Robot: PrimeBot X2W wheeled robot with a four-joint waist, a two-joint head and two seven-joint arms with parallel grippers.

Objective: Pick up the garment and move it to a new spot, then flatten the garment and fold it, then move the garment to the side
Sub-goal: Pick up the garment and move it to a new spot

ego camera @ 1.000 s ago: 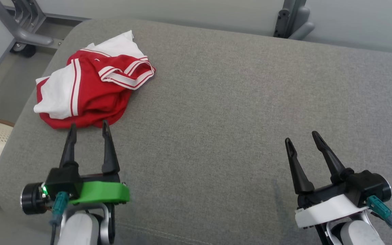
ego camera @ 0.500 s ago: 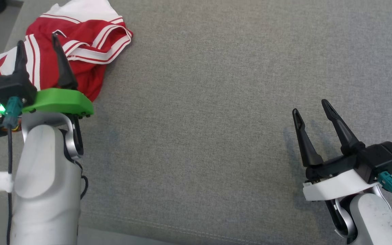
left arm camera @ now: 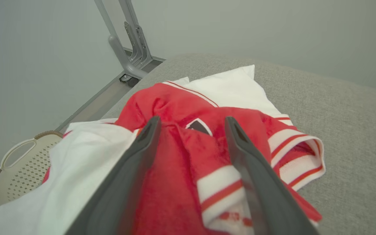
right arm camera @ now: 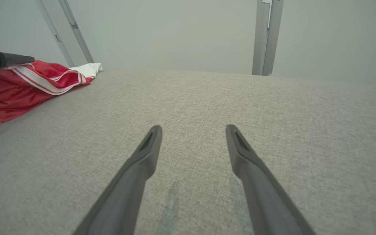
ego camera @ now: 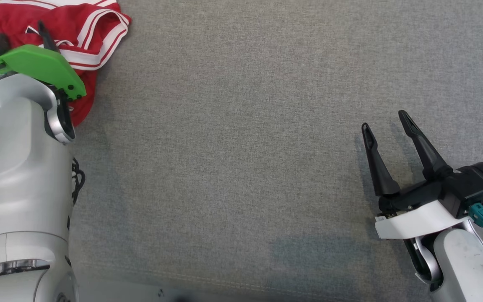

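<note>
The garment (ego camera: 86, 25), a crumpled red top with white panels and striped trim, lies at the far left of the grey cushion (ego camera: 241, 126). In the left wrist view, my left gripper (left arm camera: 191, 119) is open, its two fingers spread over the red middle of the garment (left arm camera: 175, 101), with nothing pinched between them. Its green mount (ego camera: 36, 67) covers part of the cloth in the head view. My right gripper (ego camera: 384, 120) stands open over bare cushion at the right, far from the garment (right arm camera: 28, 85), with nothing between its fingers (right arm camera: 148, 153).
A perforated cream basket (left arm camera: 18, 169) sits on the floor beyond the cushion's left edge. A grey metal frame leg (left arm camera: 122, 49) stands behind the garment, and a grey post (right arm camera: 266, 36) rises behind the cushion. Bare cushion stretches between the two arms.
The head camera has tilted down, shifting the whole picture. My left gripper has gone forward from the garment's near edge to over its middle. My right gripper has come down nearer the cushion; both stay open.
</note>
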